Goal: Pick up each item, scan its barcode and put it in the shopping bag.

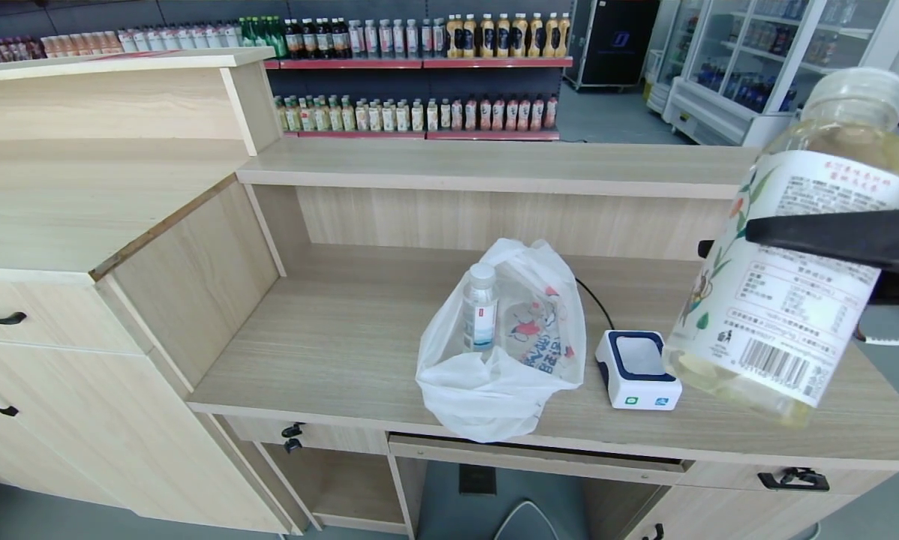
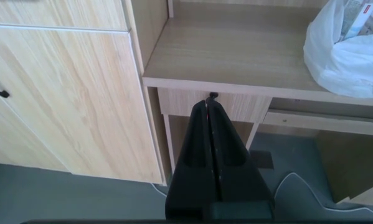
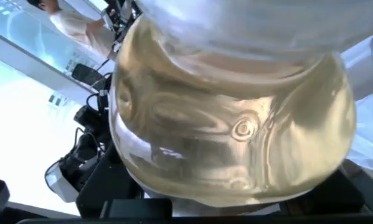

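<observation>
My right gripper point(image 1: 832, 240) is shut on a bottle of pale yellow drink point(image 1: 795, 247), held tilted in the air at the right, its barcode low on the label, above and right of the scanner point(image 1: 637, 369). The right wrist view looks at the bottle's rounded base point(image 3: 236, 124). The white shopping bag point(image 1: 498, 352) stands open on the counter left of the scanner, with a clear bottle point(image 1: 480, 307) upright inside it. My left gripper point(image 2: 209, 134) is shut, low in front of the counter's front edge, below its left end.
The wooden counter point(image 1: 329, 337) has a raised back ledge and a taller cabinet on the left. A cable runs from the scanner toward the back. Drawers with black handles point(image 1: 793, 478) sit under the front edge. Shelves of drinks stand behind.
</observation>
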You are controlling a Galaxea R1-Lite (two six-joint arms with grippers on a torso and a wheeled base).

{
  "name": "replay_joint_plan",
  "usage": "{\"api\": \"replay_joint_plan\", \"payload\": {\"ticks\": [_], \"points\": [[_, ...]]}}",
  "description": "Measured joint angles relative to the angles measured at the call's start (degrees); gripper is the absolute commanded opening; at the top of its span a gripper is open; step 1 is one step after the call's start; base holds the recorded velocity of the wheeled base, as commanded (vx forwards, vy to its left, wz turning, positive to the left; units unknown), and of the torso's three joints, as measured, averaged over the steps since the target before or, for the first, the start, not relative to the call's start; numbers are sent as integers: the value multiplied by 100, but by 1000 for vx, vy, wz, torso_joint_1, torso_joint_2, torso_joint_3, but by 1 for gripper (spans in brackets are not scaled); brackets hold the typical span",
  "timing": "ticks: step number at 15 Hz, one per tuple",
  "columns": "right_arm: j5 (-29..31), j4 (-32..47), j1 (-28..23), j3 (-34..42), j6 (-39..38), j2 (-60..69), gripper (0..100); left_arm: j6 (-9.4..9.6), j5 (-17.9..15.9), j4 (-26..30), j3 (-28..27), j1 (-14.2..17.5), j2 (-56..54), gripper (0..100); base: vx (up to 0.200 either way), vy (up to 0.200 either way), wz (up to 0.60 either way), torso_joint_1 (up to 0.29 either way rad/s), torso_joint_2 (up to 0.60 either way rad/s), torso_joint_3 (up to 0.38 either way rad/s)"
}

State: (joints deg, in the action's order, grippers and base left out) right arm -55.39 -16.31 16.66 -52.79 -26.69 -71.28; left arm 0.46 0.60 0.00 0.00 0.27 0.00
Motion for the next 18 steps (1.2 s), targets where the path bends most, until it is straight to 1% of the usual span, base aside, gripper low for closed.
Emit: {"api": "replay_joint_plan", "payload": {"ticks": [3, 8, 11, 14, 16, 17, 18], "points": [[2, -7, 425, -217, -306, 193, 0, 0, 0, 0, 0, -5, 0, 0, 0, 0, 0, 0, 0, 0], [9, 24, 824, -484, -519, 243, 0, 0, -2, 0, 0, 0, 0, 0, 0, 0, 0, 0, 0, 0], [16, 50, 955, -536, -539, 240, 0, 0, 0, 0, 0, -5, 0, 0, 0, 0, 0, 0, 0, 0], [123, 57, 974, -516, -539, 188, 0, 0, 0, 0, 0, -5, 0, 0, 0, 0, 0, 0, 0, 0], [477, 59, 1026, -573, -519, 105, 0, 0, 0, 0, 0, 0, 0, 0, 0, 0, 0, 0, 0, 0], [1011, 59, 1145, -642, -517, 44, 0, 0, 0, 0, 0, 0, 0, 0, 0, 0, 0, 0, 0, 0], [1420, 59, 1324, -705, -514, -22, 0, -2, -2, 0, 0, 0, 0, 0, 0, 0, 0, 0, 0, 0]]}}
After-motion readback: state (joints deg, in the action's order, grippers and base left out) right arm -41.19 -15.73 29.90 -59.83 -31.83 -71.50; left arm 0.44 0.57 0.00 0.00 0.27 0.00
